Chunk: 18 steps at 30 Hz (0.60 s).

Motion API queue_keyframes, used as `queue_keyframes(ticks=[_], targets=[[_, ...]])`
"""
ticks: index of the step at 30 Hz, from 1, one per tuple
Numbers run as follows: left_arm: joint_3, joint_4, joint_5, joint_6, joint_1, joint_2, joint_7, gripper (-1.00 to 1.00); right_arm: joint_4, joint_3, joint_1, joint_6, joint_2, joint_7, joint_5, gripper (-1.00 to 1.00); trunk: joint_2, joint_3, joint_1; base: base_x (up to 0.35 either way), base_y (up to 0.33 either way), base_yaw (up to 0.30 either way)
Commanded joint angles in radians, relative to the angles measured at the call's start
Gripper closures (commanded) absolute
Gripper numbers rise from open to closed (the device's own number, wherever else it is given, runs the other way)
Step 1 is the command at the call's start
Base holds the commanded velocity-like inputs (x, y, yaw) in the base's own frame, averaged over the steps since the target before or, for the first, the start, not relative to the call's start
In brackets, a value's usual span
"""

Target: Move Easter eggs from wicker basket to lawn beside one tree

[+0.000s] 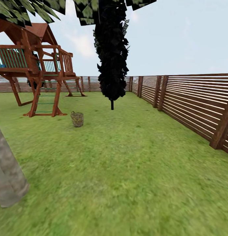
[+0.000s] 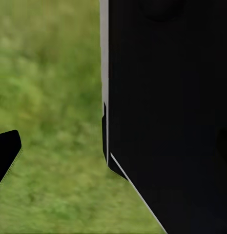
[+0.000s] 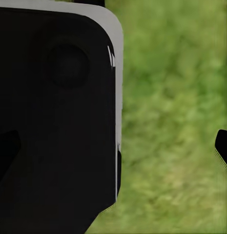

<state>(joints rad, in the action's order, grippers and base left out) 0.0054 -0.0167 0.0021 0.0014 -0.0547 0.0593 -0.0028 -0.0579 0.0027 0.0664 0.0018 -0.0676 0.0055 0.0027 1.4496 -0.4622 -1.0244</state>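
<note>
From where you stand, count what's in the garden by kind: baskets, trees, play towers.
Wicker basket: 1
Trees: 3, a grey-brown trunk close at the left edge, a black-leaved tree behind the basket and another partly hidden behind the play tower
Play tower: 1
Total: 5
</note>
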Motion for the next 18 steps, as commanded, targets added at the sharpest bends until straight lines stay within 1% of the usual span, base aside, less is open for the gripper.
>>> queue_keyframes(ticks=[1, 14, 18], targets=[[0.001, -0.002, 0.001, 0.000, -0.001, 0.000, 0.000, -1.00, -0.002, 0.000, 0.001, 0.001, 0.000, 0.001, 0.000, -1.00, 0.000, -0.001, -0.001, 0.337, 0.000, 0.000], [0.000, -0.002, 0.001, 0.000, -0.001, -0.001, 0.000, -1.00, -0.002, 0.000, 0.001, 0.000, 0.000, 0.000, 0.000, -1.00, 0.000, -0.001, -0.001, 0.337, 0.000, 0.000], [0.001, -0.002, 0.000, 0.000, -0.001, 0.000, 0.000, -1.00, -0.002, -0.001, 0.001, 0.001, -0.001, -0.001, -0.001, -1.00, 0.000, -0.002, -0.001, 0.337, 0.000, 0.121]])
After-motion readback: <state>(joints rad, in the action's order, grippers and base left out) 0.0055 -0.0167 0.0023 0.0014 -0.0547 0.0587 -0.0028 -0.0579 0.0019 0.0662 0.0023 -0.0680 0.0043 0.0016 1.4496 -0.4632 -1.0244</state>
